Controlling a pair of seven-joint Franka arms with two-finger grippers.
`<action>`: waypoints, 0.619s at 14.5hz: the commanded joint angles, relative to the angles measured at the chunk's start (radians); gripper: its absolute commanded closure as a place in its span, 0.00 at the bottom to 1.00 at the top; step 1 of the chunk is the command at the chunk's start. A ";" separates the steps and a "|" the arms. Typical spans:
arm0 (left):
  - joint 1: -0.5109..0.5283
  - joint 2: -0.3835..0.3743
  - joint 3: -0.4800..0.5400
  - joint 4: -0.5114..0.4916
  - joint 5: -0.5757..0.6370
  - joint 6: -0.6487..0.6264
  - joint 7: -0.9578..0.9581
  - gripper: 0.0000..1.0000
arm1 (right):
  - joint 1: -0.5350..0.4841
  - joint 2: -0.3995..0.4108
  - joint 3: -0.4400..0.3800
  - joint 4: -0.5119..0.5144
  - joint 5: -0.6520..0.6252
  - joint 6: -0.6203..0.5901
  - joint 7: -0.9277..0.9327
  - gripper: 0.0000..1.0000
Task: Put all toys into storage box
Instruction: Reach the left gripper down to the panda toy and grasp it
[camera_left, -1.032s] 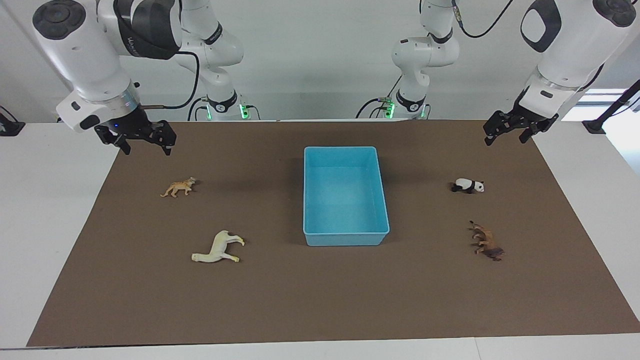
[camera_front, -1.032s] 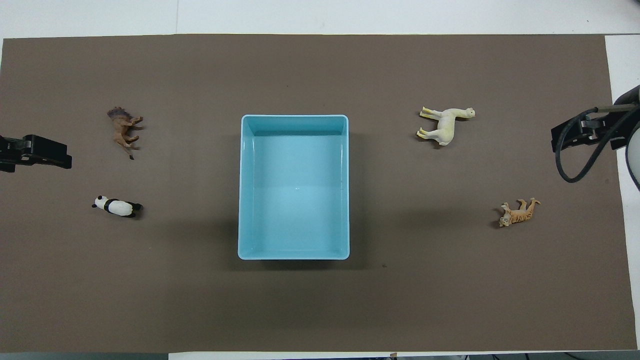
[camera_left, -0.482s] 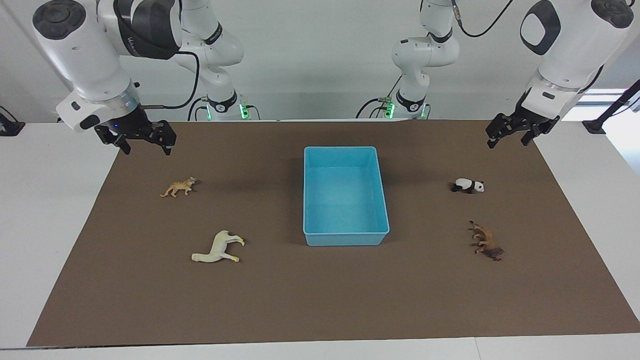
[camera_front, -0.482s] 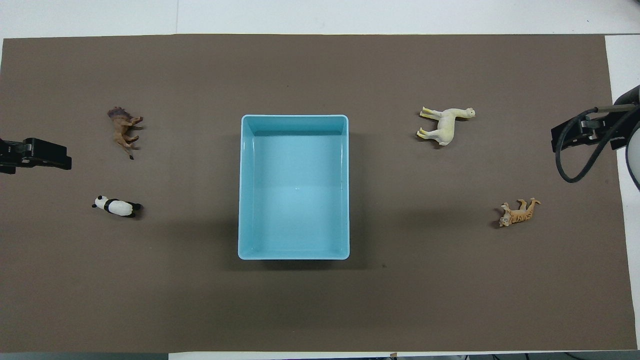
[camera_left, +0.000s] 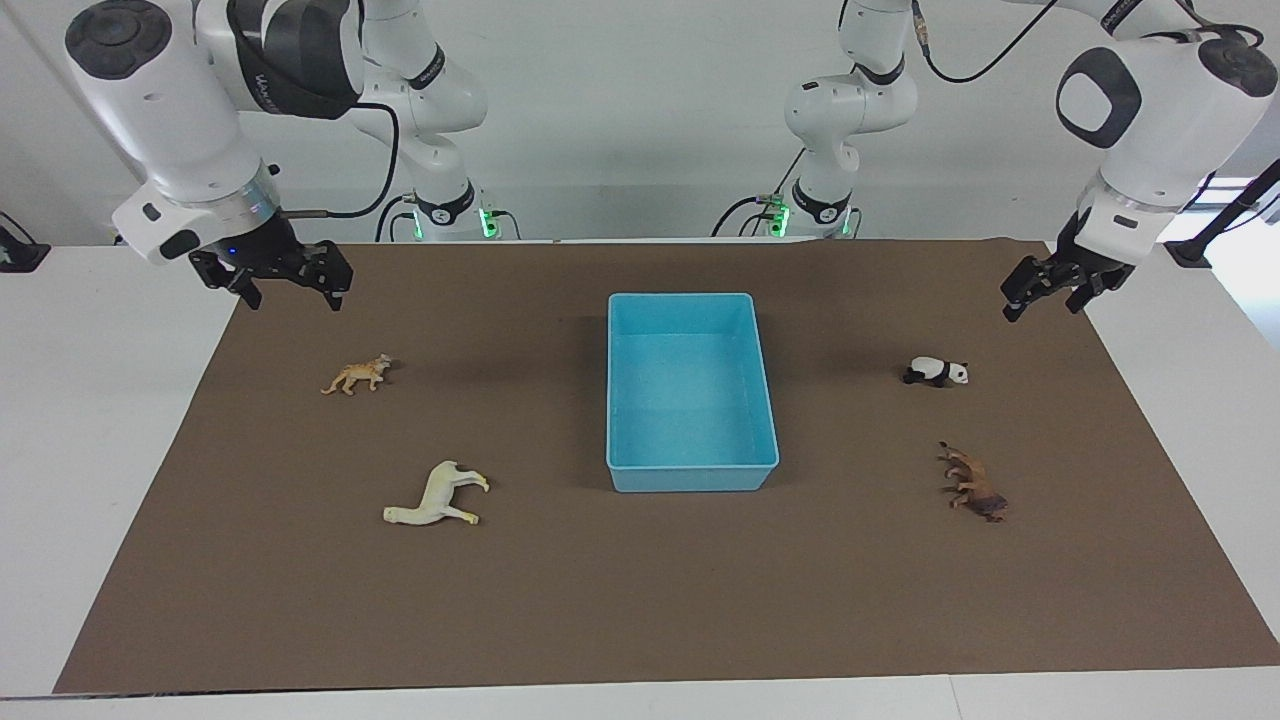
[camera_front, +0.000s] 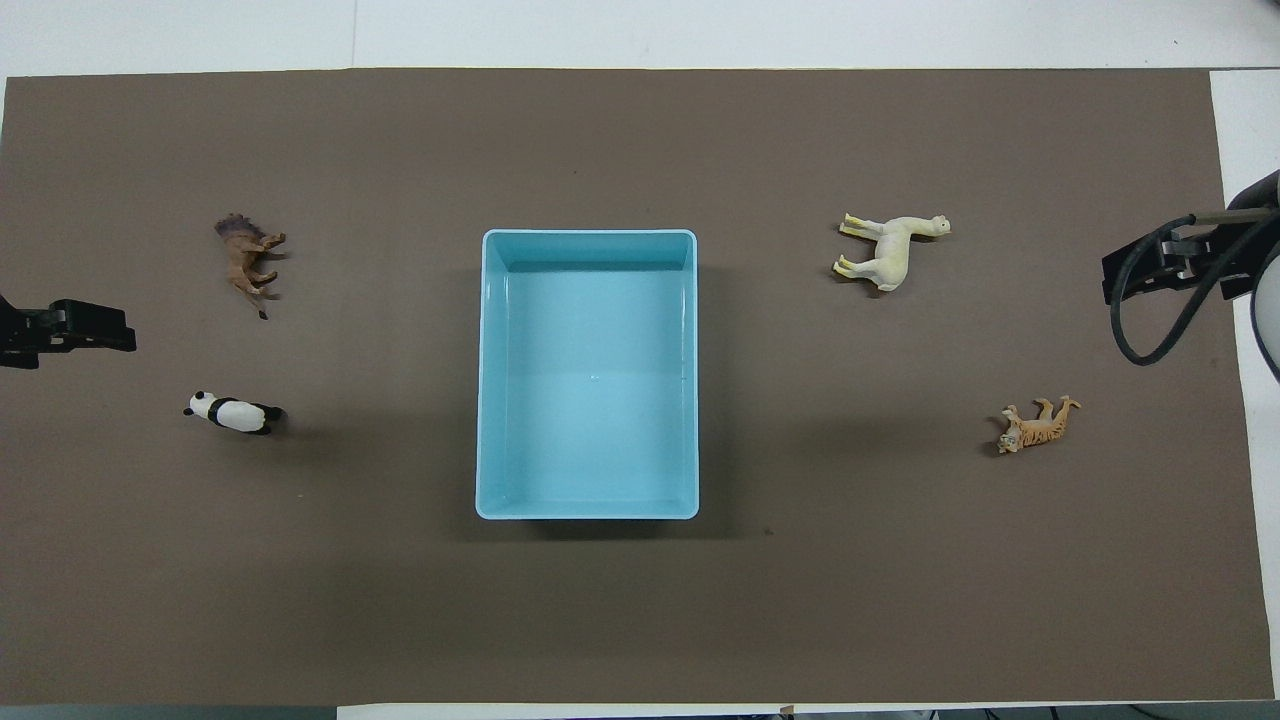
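Observation:
The light blue storage box (camera_left: 692, 478) stands empty in the middle of the brown mat; it also shows in the overhead view (camera_front: 590, 400). The panda (camera_left: 935, 372) (camera_front: 235, 412) and the dark brown lion (camera_left: 973, 483) (camera_front: 248, 260) lie toward the left arm's end. The orange tiger (camera_left: 357, 375) (camera_front: 1037, 425) and the cream horse (camera_left: 437, 495) (camera_front: 890, 250) lie toward the right arm's end. My left gripper (camera_left: 1040, 308) (camera_front: 65, 328) is open and empty, raised over the mat's edge, apart from the panda. My right gripper (camera_left: 293, 300) (camera_front: 1150, 272) is open and empty, raised over the mat's corner, apart from the tiger.
The brown mat (camera_left: 640, 600) covers most of the white table (camera_left: 100, 400). All four figurines lie on the mat outside the box. Bare mat lies between the box and each pair of toys.
My left gripper has moved a little lower and toward the left arm's end of the table. The right arm and the toys have not moved.

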 joint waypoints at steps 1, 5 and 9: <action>0.031 -0.025 -0.009 -0.096 0.006 0.072 -0.300 0.00 | -0.011 -0.019 0.003 -0.020 0.013 -0.007 -0.026 0.00; 0.023 -0.074 -0.010 -0.269 0.006 0.205 -0.698 0.00 | -0.010 -0.019 0.003 -0.020 0.013 -0.007 -0.026 0.00; 0.008 -0.039 -0.010 -0.274 -0.001 0.264 -1.092 0.00 | -0.010 -0.019 0.003 -0.020 0.013 -0.009 -0.026 0.00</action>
